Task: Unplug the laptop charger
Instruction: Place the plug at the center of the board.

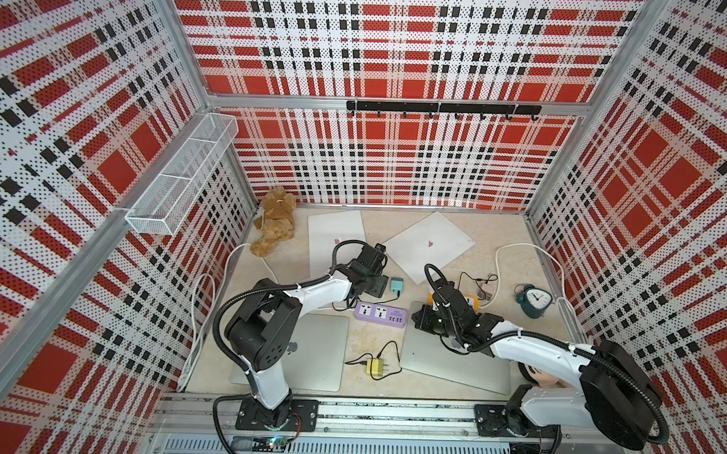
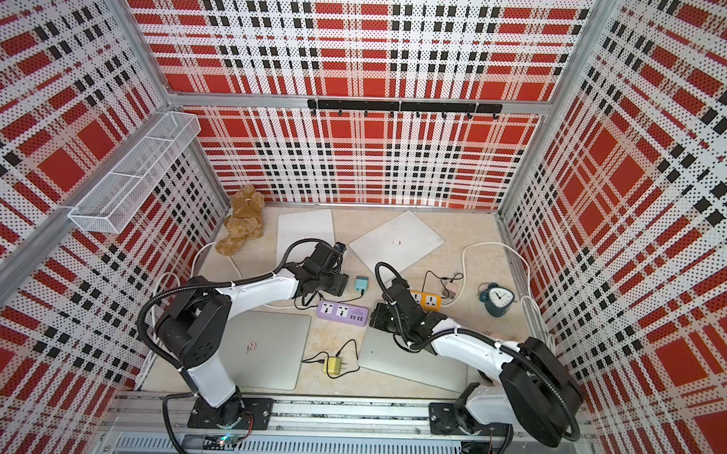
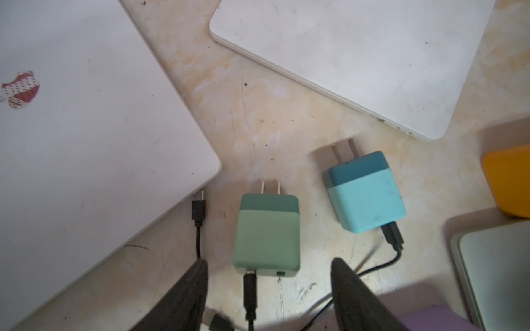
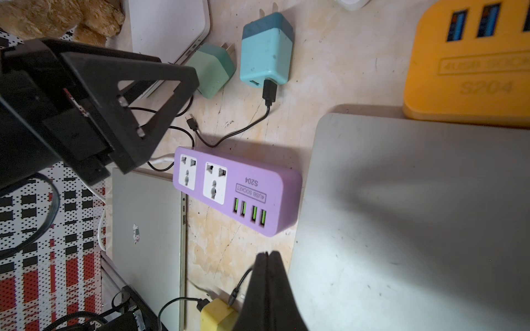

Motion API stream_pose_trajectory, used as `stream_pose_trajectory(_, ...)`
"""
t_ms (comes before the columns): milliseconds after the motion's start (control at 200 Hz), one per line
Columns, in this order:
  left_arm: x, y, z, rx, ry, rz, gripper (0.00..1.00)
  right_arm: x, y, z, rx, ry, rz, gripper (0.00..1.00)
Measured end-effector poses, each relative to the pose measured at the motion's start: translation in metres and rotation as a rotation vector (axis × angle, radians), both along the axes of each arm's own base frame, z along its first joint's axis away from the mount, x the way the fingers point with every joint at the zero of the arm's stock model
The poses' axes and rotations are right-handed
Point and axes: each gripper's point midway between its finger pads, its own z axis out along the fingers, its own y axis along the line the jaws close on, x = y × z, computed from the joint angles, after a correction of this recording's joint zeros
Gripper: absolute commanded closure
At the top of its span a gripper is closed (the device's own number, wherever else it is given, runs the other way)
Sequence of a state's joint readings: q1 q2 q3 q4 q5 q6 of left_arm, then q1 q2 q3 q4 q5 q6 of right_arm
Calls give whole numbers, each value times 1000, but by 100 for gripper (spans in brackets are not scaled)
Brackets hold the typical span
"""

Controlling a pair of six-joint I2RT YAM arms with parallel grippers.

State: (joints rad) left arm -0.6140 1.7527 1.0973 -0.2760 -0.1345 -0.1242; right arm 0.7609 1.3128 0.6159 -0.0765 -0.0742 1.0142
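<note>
A green charger (image 3: 266,232) lies flat on the table with its prongs free, and a black cable is plugged into its rear end. That cable's small black plug (image 3: 198,207) lies just off the edge of a white laptop (image 3: 86,137), its metal tip close to the edge. My left gripper (image 3: 269,266) is open, with the charger's rear end and cable between its fingertips, not touching them. In both top views it hovers beside the far-left laptop (image 1: 336,239). My right gripper (image 4: 268,255) is shut and empty, at the edge of the near-right laptop (image 4: 415,215).
A blue charger (image 3: 364,192) with its own cable lies beside the green one. A purple power strip (image 1: 380,315), an orange power strip (image 1: 469,300), a yellow charger (image 1: 375,367), a clock (image 1: 534,300) and a plush toy (image 1: 274,225) sit among several laptops.
</note>
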Motion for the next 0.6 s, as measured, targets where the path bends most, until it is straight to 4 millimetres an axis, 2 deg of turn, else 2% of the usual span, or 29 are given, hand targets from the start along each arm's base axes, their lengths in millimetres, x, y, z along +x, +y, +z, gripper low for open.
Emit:
stream_pose_trajectory(150,2,-3,12,-26,-19,1,62,0,0,0,0,0,0,100)
stream_pose_trajectory(215,2,-3,13,-34,-15,1,73,0,0,0,0,-1,1,100)
stream_pose_trajectory(326,2,-2,12,-43,-6,2,84,0,0,0,0,-1,1,100)
stream_pose_trajectory(456,1,-2,4,-44,15,5,90,0,0,0,0,0,0,100)
stream_pose_trajectory(601,1,-1,-9,-32,44,9,91,0,0,0,0,-1,1,100)
